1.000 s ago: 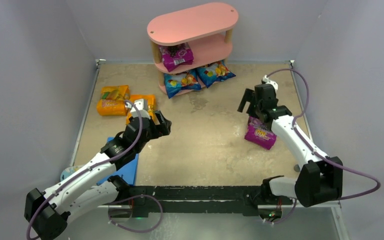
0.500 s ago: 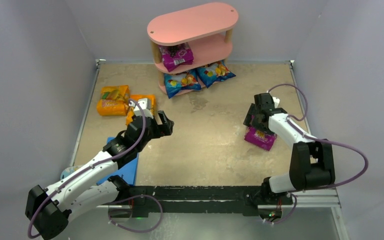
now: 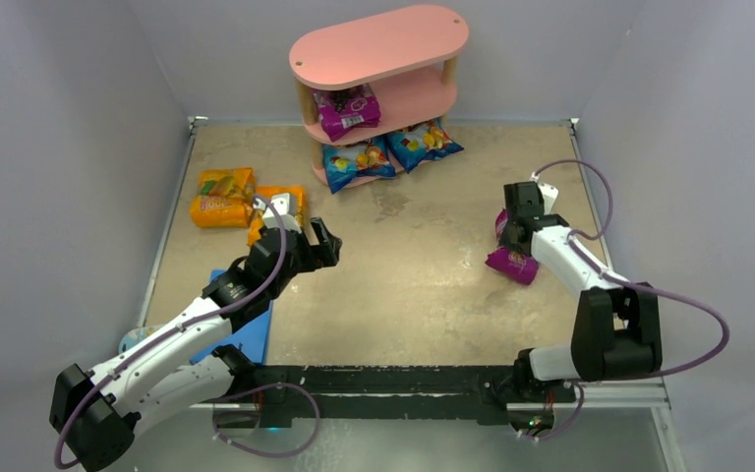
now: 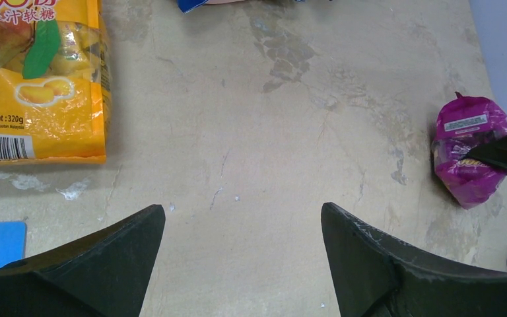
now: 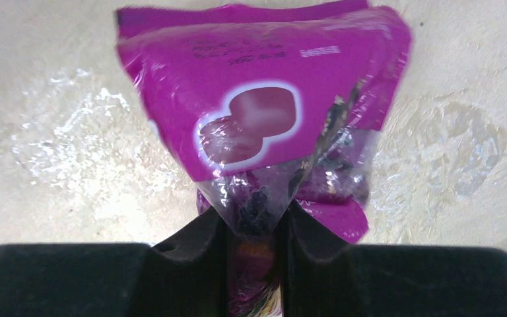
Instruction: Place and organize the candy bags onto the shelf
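On the orange candy bag [image 4: 39, 99] in your left wrist view you can read "Weight:320g" just above a barcode [image 4: 1, 147], with Chinese characters cut off at the top edge. The white label [image 4: 465, 123] on the magenta bag [image 4: 459, 172] is too small to read.

Soft, even light from above fills every view, bright and without hard shadows. In the right wrist view the magenta candy bag [image 5: 264, 99] is blurred and flecked with white glints, and the worktop [image 5: 59, 152] on both sides of it shows patchy glare. Below the bag, the right gripper [image 5: 254, 223] reads as featureless black.
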